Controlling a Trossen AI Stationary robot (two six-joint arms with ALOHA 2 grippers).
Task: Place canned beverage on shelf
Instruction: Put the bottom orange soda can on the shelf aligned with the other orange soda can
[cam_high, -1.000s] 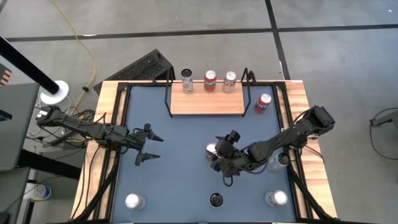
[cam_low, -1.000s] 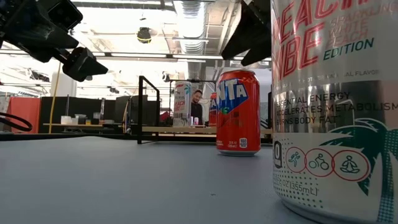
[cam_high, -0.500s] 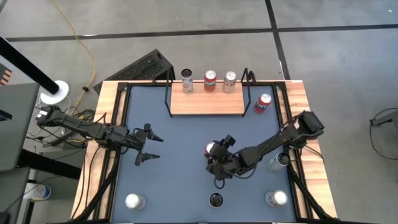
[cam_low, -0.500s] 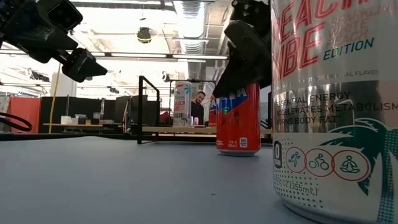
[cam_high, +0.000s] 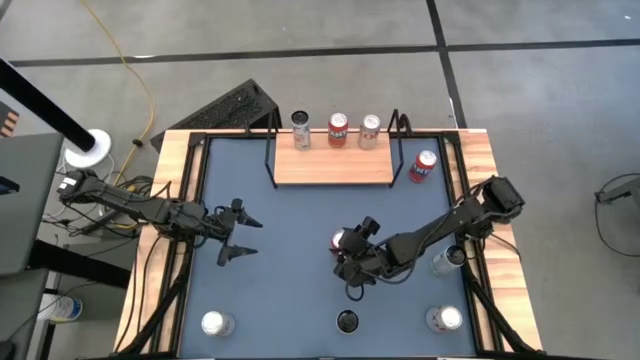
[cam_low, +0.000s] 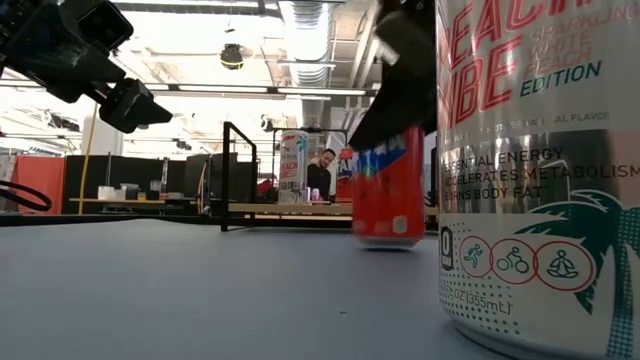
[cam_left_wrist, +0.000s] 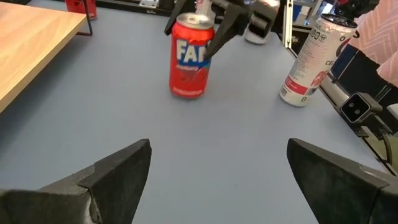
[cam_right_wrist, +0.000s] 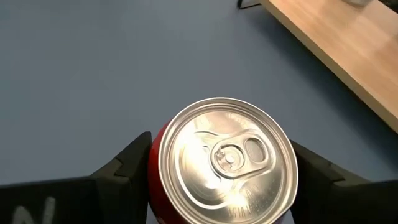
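A red soda can (cam_high: 340, 240) stands at the middle of the blue table, in front of the shelf (cam_high: 333, 168), a light-wood board on a black wire frame. Three cans stand along the shelf's far edge. My right gripper (cam_high: 347, 252) is over the red can, shut on it; its wrist view shows the can's silver top (cam_right_wrist: 227, 155) between the fingers. My left gripper (cam_high: 232, 238) hovers open and empty over the table's left part, and its wrist view shows the red can (cam_left_wrist: 188, 59) farther off. My right gripper pinches the red can's upper side wall (cam_right_wrist: 155, 158), just under the rim, between its two fingers (cam_right_wrist: 127, 165), one on each side. The fingers come from above, slanting from the table's right. The can leans slightly, its base (cam_low: 388, 240) at the tabletop.
Another red can (cam_high: 424, 165) stands right of the shelf. A silver can (cam_high: 445, 260) stands near the right edge, and three more cans (cam_high: 213, 323) stand along the near edge. One big silver can (cam_low: 530, 170) fills the low view's right side.
My right gripper has gone down over the red can, its fingers coming to either side of the can's top. In the low view the can has shifted a little and now leans.
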